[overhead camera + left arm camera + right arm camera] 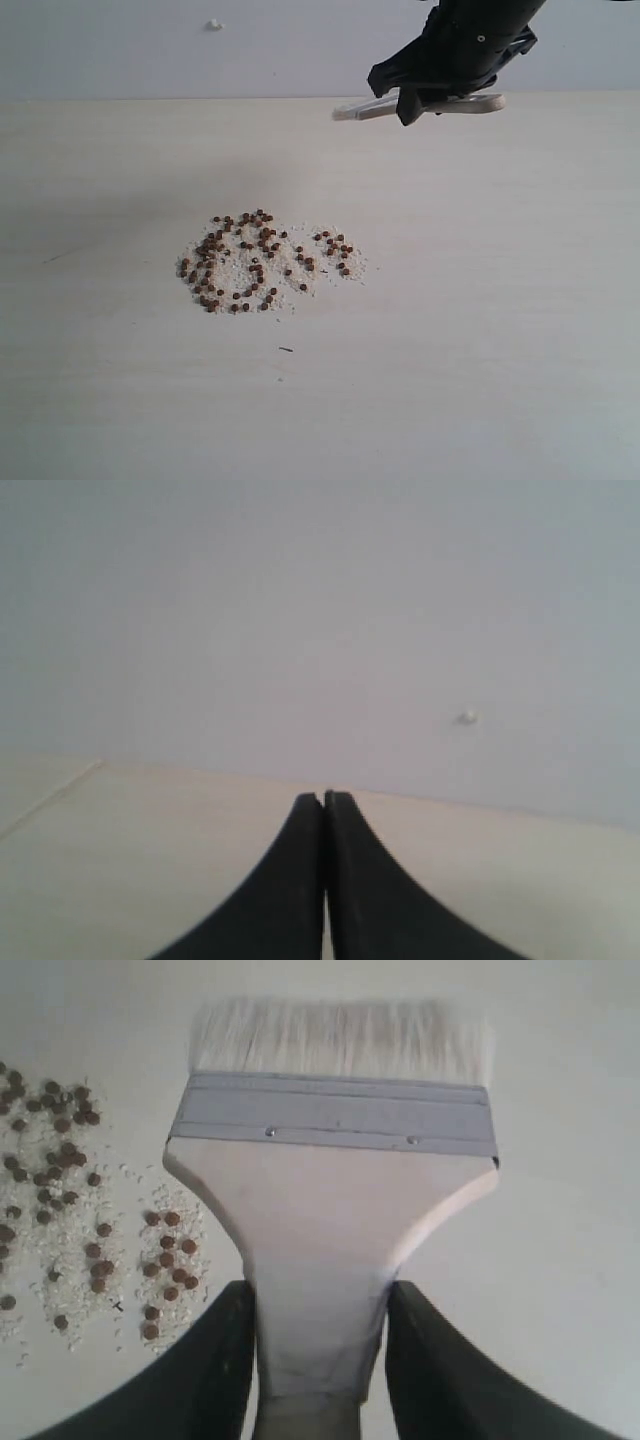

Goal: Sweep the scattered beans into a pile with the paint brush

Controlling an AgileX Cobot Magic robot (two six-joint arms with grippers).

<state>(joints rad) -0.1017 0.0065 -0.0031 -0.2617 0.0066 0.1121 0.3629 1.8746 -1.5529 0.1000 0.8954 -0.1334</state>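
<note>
The beans [262, 262] lie spread in a loose patch mid-table, reddish-brown pellets mixed with pale crumbs; the right wrist view shows them [60, 1190] beside the brush. My right gripper [400, 100] [320, 1295] is shut on the wooden handle of the paint brush [360, 109] [330, 1190], behind and to the right of the beans and apart from them. Its cream bristles [340, 1038] and silver ferrule [335, 1112] point away from the gripper. The handle's end shows in the exterior view. My left gripper [324, 798] is shut on nothing and out of the exterior view.
The pale table [520, 300] meets a grey wall at the back. A small white speck [213, 24] [466, 717] sits on the wall. A tiny dark speck [286, 349] lies in front of the beans.
</note>
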